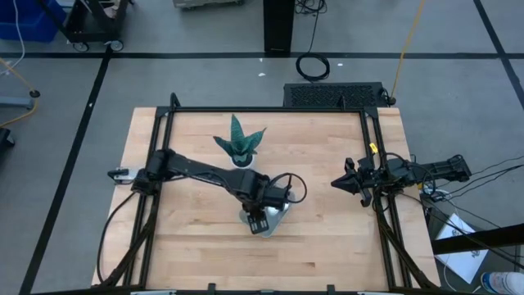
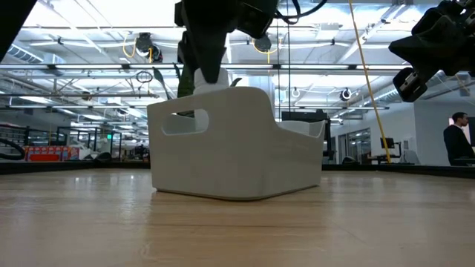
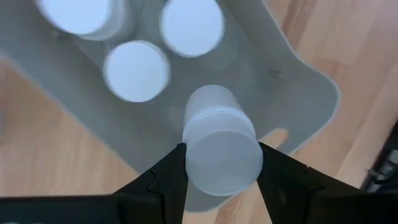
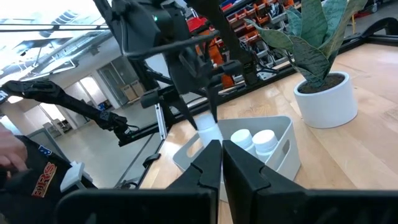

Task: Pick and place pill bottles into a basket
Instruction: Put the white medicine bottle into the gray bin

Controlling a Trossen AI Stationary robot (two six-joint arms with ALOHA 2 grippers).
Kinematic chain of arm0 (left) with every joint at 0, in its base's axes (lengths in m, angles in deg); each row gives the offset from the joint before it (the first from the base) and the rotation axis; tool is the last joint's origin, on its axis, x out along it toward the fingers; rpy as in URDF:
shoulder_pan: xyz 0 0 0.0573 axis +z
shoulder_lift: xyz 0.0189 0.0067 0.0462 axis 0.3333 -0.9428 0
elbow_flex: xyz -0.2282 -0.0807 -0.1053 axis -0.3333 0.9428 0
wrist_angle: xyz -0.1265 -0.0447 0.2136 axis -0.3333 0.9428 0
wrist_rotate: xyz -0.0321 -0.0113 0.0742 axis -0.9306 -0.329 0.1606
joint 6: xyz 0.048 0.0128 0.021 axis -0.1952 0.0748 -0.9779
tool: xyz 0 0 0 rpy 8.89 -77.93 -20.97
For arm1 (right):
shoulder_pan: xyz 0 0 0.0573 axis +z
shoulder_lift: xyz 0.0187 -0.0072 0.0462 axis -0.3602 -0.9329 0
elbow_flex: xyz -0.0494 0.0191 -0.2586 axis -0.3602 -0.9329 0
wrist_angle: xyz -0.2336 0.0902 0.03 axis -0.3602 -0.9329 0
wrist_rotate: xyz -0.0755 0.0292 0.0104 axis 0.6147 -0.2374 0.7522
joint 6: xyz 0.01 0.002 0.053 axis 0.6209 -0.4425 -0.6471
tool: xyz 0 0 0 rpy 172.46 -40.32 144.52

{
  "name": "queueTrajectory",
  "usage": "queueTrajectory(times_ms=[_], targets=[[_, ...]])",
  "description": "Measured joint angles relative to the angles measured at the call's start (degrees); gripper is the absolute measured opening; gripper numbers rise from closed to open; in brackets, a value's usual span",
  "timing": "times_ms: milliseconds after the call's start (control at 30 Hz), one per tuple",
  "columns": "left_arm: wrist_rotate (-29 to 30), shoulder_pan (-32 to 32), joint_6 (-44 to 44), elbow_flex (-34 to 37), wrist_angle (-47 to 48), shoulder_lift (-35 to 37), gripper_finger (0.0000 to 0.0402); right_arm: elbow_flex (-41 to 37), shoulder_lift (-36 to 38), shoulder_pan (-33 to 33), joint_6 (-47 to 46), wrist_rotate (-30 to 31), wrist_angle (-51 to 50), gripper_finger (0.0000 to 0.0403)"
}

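The basket (image 1: 278, 215) is a pale grey-blue tray on the table's middle; it also shows in the low view (image 2: 237, 148) and the right wrist view (image 4: 283, 146). Three white pill bottles (image 3: 137, 71) stand in it, caps up. My left gripper (image 3: 221, 180) hangs over the basket's end and is shut on another white pill bottle (image 3: 217, 146); the right wrist view shows this from the side (image 4: 208, 130). My right gripper (image 1: 337, 182) is shut and empty near the table's right edge. My left gripper pinches the pill bottle between its two fingers (image 3: 168, 180), which sit on opposite sides of the cap end (image 3: 222, 165). The fingers come from above, pointing down. The bottle hangs upright below them, its lower end (image 3: 211, 99) inside the basket's end; whether it touches the floor I cannot tell.
A green plant in a white pot (image 1: 240, 146) stands just beyond the basket toward the table's far edge. Bare wood lies to the left and near side of the basket (image 1: 188, 238). A person stands in the room behind the table (image 2: 456, 141).
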State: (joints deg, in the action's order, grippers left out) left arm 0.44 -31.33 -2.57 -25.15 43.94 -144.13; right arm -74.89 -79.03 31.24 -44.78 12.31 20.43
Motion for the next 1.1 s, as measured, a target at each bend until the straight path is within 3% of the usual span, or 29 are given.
queueTrajectory(times_ms=[800,1100], targets=[[0.2,1.7,3.7,10.1,-6.8,-0.1,0.0166,0.0,0.0,0.0,0.0,0.0,0.0,0.0009],[0.2,1.7,3.8,10.3,-8.4,0.1,0.0226,0.0,0.0,0.0,0.0,0.0,0.0,0.0009]])
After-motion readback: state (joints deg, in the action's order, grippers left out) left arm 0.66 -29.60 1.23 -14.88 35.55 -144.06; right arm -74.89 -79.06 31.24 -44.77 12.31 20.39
